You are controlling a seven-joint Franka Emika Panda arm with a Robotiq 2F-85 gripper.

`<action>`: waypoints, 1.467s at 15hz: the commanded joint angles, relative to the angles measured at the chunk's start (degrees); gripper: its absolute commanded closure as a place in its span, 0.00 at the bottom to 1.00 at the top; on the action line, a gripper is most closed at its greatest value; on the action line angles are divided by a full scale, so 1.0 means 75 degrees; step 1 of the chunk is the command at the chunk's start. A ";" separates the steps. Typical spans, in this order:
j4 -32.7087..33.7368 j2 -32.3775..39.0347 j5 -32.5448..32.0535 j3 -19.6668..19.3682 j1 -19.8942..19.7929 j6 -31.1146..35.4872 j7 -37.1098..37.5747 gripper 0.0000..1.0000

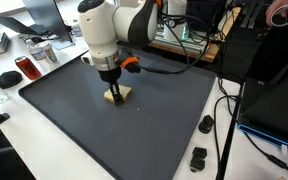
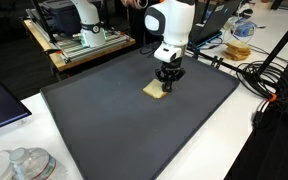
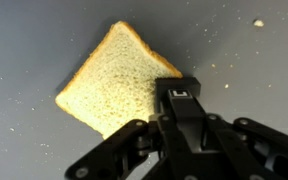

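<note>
Wrist view | claw (image 3: 179, 97) closed narrow over a corner of the bread slice (image 3: 114, 80) | slice lies flat on the mat (image 3: 24, 40), so likely only its edge offers purchase | held or not: cannot tell

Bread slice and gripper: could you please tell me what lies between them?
Nothing does: in the wrist view the shut gripper meets the bread slice at its edge, no gap showing.
</note>
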 commanded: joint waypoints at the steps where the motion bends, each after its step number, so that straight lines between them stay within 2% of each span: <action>1: 0.0018 0.0006 0.0068 -0.0065 0.0061 -0.0023 -0.0051 0.78; 9: 0.0018 0.0007 0.0068 -0.0065 0.0062 -0.0023 -0.0058 0.78; 10: 0.0018 0.0007 0.0068 -0.0065 0.0062 -0.0023 -0.0058 0.95; 16: 0.0104 0.0163 -0.0005 -0.0023 0.0088 0.0120 -0.0303 0.95; 19: 0.0211 0.0275 0.0178 0.0179 -0.0057 0.0049 -0.0771 0.95; 22: 0.0303 0.0386 0.0113 0.0073 0.0019 0.0017 -0.0849 0.95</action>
